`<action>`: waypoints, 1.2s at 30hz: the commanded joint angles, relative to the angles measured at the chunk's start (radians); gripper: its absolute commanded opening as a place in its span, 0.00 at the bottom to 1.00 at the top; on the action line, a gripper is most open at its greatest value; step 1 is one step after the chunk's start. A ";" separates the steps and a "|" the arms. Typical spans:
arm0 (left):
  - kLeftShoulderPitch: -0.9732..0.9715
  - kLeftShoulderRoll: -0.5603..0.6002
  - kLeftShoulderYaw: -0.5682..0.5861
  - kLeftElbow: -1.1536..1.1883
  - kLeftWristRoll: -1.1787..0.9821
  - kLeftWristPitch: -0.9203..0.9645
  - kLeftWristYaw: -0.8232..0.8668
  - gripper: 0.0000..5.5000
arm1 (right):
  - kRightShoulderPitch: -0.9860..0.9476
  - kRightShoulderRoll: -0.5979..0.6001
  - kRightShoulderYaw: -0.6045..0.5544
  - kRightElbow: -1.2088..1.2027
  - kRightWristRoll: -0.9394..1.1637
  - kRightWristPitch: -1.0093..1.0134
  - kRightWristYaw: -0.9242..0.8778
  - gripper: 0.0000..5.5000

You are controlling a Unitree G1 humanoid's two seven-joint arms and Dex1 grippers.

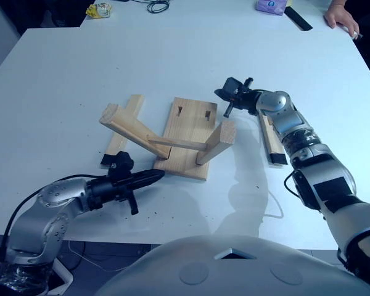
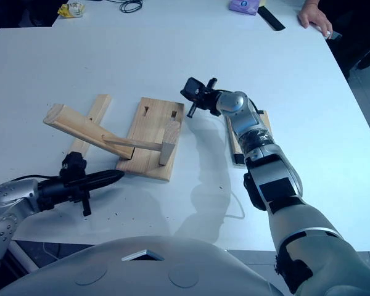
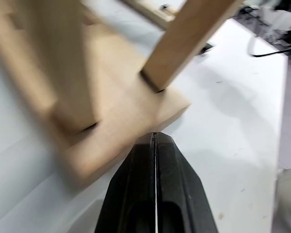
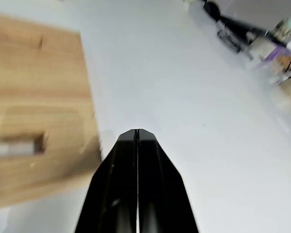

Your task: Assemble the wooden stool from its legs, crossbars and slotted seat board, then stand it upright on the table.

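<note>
Wooden board (image 1: 191, 126) seemingly bears two legs (image 1: 217, 143); left gripper (image 1: 155, 175) and right gripper (image 1: 227, 113) are closed, empty.

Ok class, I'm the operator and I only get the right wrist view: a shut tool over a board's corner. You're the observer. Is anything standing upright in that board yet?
Observer: Yes. A frame of two legs joined by a crossbar stands up from the board.
Operator: Where is the other tool?
Observer: The left tool is shut, low by the board's near left corner.
Operator: Any loose parts?
Observer: Yes, another wooden piece lies flat just right of the board.
</note>
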 commanded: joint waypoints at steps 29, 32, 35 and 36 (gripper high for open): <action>-0.357 -0.212 -0.141 0.420 0.301 -0.072 0.403 0.00 | 0.270 -0.177 0.163 -0.354 -0.073 0.155 0.372 0.00; -0.369 -0.240 -0.145 0.419 0.296 -0.075 0.416 0.00 | 0.351 -0.225 0.159 -0.586 -0.041 0.285 0.395 0.00; -0.363 -0.273 -0.165 0.415 0.299 -0.083 0.424 0.00 | 0.399 -0.254 0.136 -0.761 -0.025 0.408 0.380 0.00; -0.365 -0.282 -0.173 0.420 0.302 -0.088 0.423 0.00 | 0.418 -0.263 0.126 -0.820 -0.016 0.453 0.372 0.00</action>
